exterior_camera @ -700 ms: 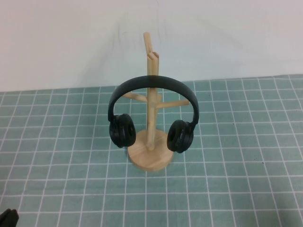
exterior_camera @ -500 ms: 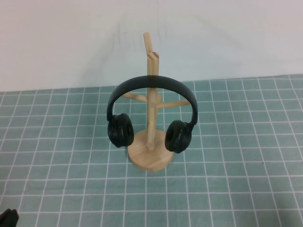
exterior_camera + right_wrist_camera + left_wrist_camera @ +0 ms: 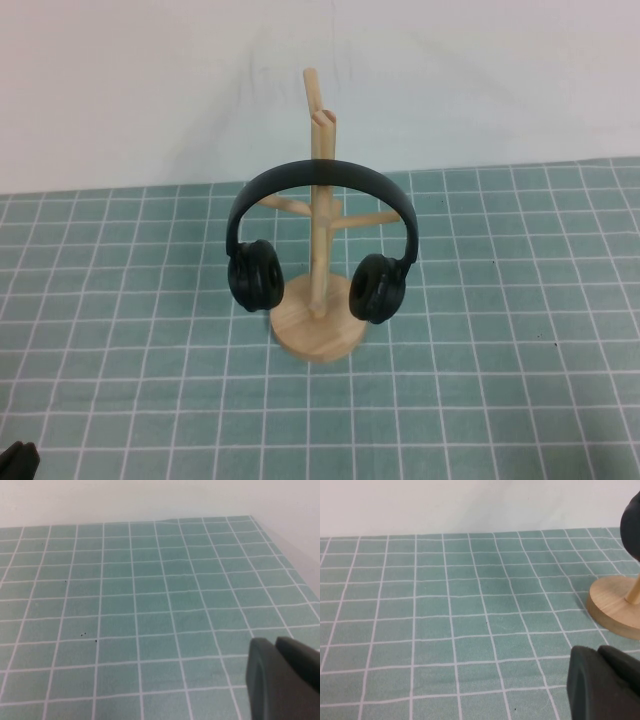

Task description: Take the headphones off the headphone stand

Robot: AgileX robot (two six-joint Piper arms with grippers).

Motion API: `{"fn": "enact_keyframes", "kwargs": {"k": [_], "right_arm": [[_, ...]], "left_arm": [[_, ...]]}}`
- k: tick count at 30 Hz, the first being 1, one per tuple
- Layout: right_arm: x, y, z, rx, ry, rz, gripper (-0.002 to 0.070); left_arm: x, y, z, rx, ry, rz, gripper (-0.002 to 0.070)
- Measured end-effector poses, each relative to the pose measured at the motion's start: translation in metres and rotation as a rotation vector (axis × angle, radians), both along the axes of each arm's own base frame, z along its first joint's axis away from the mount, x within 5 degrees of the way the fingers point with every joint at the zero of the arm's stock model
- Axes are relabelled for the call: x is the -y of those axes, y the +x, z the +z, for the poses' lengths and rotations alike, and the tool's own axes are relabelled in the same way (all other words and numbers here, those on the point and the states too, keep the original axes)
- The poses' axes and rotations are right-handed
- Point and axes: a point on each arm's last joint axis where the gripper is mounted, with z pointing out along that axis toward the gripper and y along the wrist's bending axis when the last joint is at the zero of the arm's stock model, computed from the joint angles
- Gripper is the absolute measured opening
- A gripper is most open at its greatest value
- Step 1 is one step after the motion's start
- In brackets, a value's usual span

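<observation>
- Headphones hang on the headphone stand, near the far middle of the green gridded table cloth; the black headband arches across the post, resting on the side pegs.
- Both ear cups dangle either side of the post, just above the round wooden base, and the left cup overlaps the base edge as I see it from above.
- Behind the stand rises a plain white wall; the stand's top pegs stick up above the headband.
- My left gripper sits low at the near left corner of the table, well apart from the stand, whose base lies ahead and to its right. I cannot tell how its fingers are set.
- My right gripper is fully closed on nothing, over bare cloth on the right side, near the table's right edge.
- Nothing stands between either gripper and the stand.
</observation>
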Motion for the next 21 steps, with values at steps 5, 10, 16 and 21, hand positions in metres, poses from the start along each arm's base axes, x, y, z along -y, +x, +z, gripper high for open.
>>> {"fn": "enact_keyframes", "kwargs": {"k": [5,10,16,21], "right_arm": [[0.0000,0.0000,0.0000,0.000,0.000,0.000,-0.0006],[0.0000,0.0000,0.0000,0.000,0.000,0.000,-0.0006],[0.0000,0.0000,0.0000,0.000,0.000,0.000,-0.0006],[0.0000,0.0013,0.0030,0.045,-0.004,0.001,-0.0006]], "left_arm": [[0.0000,0.0000,0.0000,0.000,0.000,0.000,-0.0006],[0.0000,0.0000,0.0000,0.000,0.000,0.000,-0.0006],[0.0000,0.0000,0.0000,0.000,0.000,0.000,-0.0006],[0.0000,0.0000,0.0000,0.000,0.000,0.000,-0.0006]]}}
